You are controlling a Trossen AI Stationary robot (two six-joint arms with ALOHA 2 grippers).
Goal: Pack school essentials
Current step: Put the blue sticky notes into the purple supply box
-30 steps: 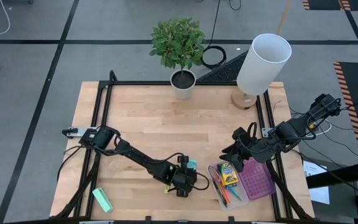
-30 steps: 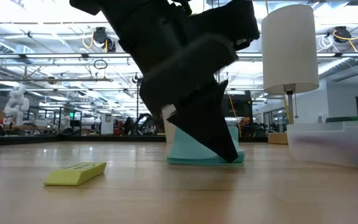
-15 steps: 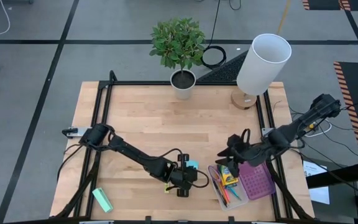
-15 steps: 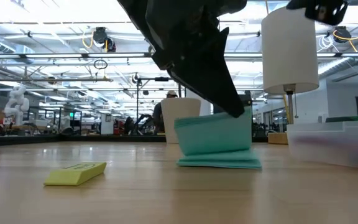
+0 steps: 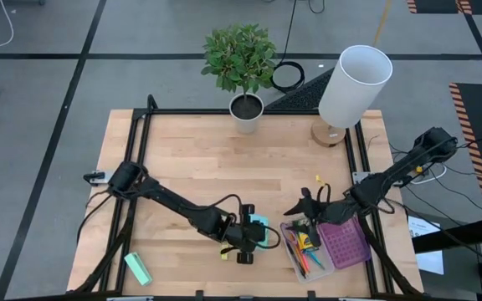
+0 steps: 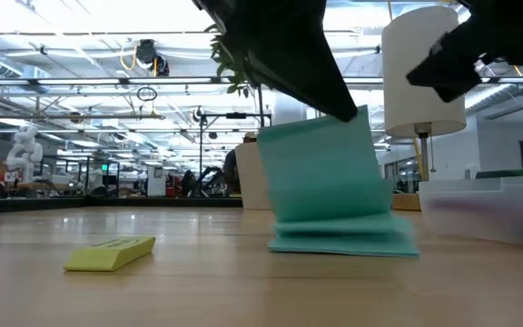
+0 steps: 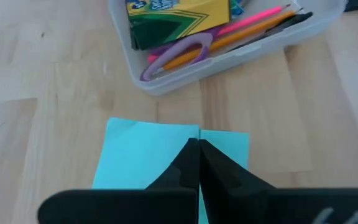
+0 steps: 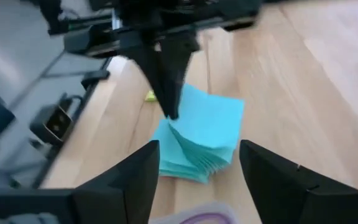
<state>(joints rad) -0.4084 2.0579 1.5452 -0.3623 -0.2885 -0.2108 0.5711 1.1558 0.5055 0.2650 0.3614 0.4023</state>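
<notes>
**Left gripper pinched the top sheets of the sticky-note pad beside the pencil tray**

Left gripper [image 5: 255, 235] was raised over the near middle of the pale butcher-block wooden table [image 5: 191, 167], its two dark fingers [image 7: 194, 165] pressed together on the upper sheets of the light-blue square sticky-note pad [image 5: 259, 224]. In the low view those sheets [image 6: 325, 168] stood lifted and fanned away from the bottom of the pad, which lay flat on the wood; the right wrist view showed the same spread of pages [image 8: 201, 134].

At the table's near left corner lay the mint-green rectangular block [image 5: 138, 269], well apart from everything else. A tiny yellow piece [image 5: 223, 254] lay on the wood just beside the left gripper.

Right of the pad sat the clear plastic tray [image 5: 292, 259]. Inside it were the small yellow-green crayon box [image 7: 179, 17], the purple-handled scissors [image 7: 176, 55], the orange and red pencils [image 7: 247, 36] and a black pen [image 7: 294, 20]. A purple perforated panel [image 5: 346, 242] lay against the tray's right side.

The right gripper [image 5: 306, 209] hung near the tray's far end, its fingers [image 8: 132, 177] spread wide with nothing between them.

Along the far edge stood a small leafy green plant in a white pot [image 5: 241, 63] and a lamp with a white cylindrical shade on a wooden base [image 5: 351, 84].
</notes>
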